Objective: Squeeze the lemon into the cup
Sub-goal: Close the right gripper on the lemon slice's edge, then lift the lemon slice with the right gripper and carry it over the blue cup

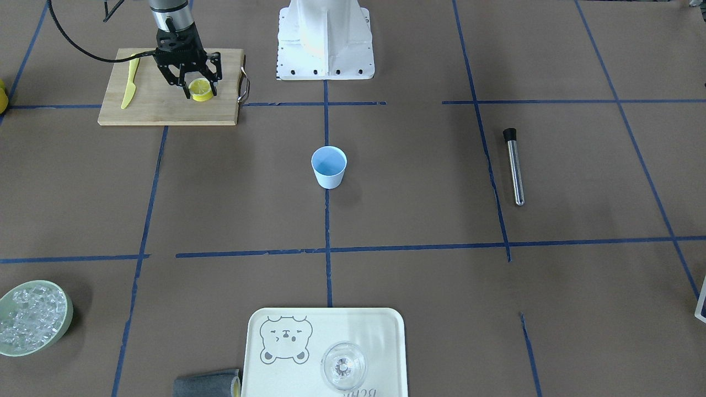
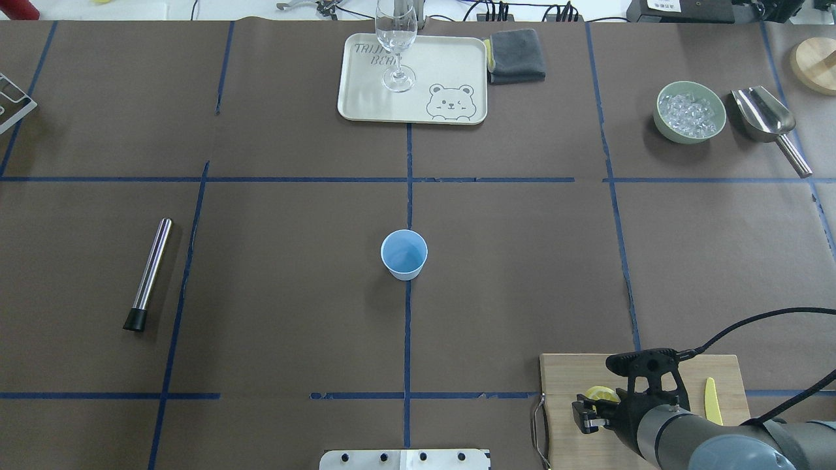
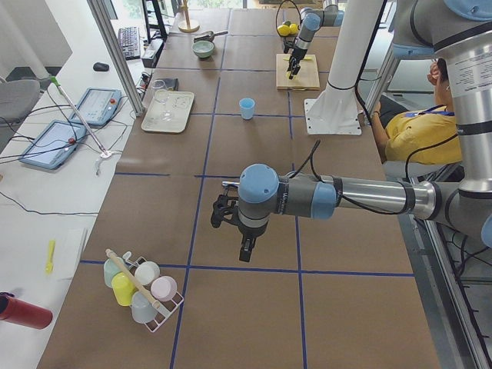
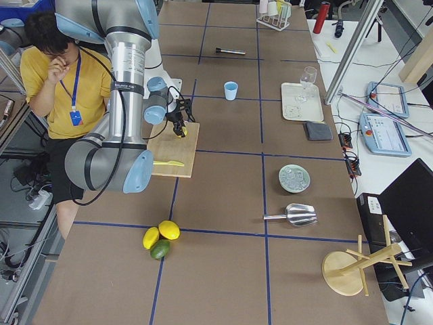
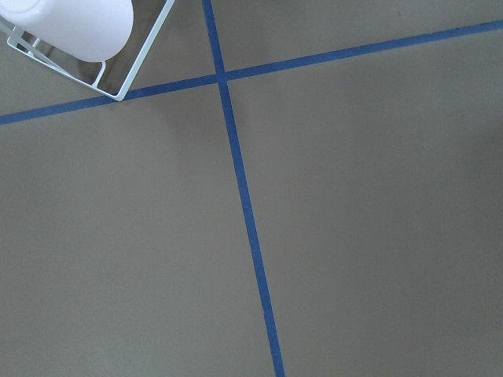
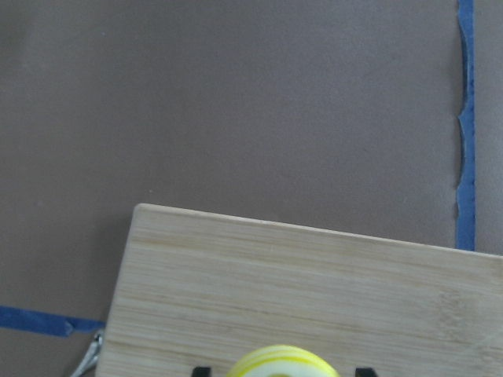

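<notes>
The pale blue cup [image 1: 329, 167] stands upright at the table's centre, also in the overhead view [image 2: 404, 254]. A lemon half [image 1: 201, 89] lies on the wooden cutting board [image 1: 165, 110] near the robot's base. My right gripper [image 1: 200, 94] is lowered over the lemon half and closed on it. In the right wrist view its fingertips [image 6: 202, 370] stand either side of the lemon half [image 6: 277, 361]. My left gripper [image 3: 244, 252] hovers over bare table far from the cup. It is open.
A yellow knife [image 1: 130, 82] lies on the board. A metal muddler [image 1: 514, 165], a tray [image 1: 287, 375] with a clear glass [image 1: 343, 365], a green bowl of ice [image 1: 30, 317], a scoop [image 2: 764, 117] and a grey cloth [image 2: 516, 55] sit around. A rack of cups [image 3: 142, 296] stands near my left arm.
</notes>
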